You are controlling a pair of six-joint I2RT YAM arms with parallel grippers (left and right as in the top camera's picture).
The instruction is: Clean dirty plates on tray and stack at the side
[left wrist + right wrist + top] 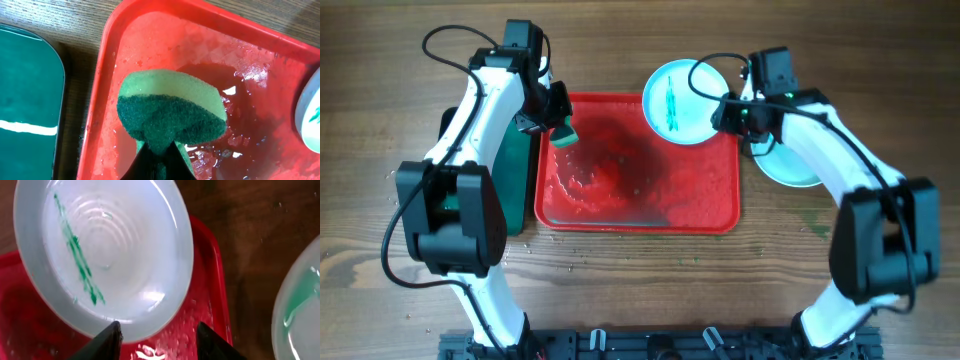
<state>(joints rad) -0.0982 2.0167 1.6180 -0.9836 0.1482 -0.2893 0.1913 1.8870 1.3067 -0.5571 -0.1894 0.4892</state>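
Observation:
A pale aqua plate (682, 100) with a green smear lies on the far right corner of the wet red tray (638, 212), overhanging its far rim. It fills the upper left of the right wrist view (105, 255). My right gripper (730, 113) is open at the plate's right edge; its fingers (160, 340) straddle the near rim above the tray (200, 315). A second plate (790, 170) lies on the table right of the tray, partly hidden under my right arm; its edge also shows in the right wrist view (300, 315). My left gripper (558, 122) is shut on a green sponge (170, 107) over the tray's far left corner (150, 40).
A smaller dark green tray (520, 170) lies against the red tray's left side, also seen in the left wrist view (30, 100). Water pools on the red tray's floor. The wooden table is speckled with droplets near the front.

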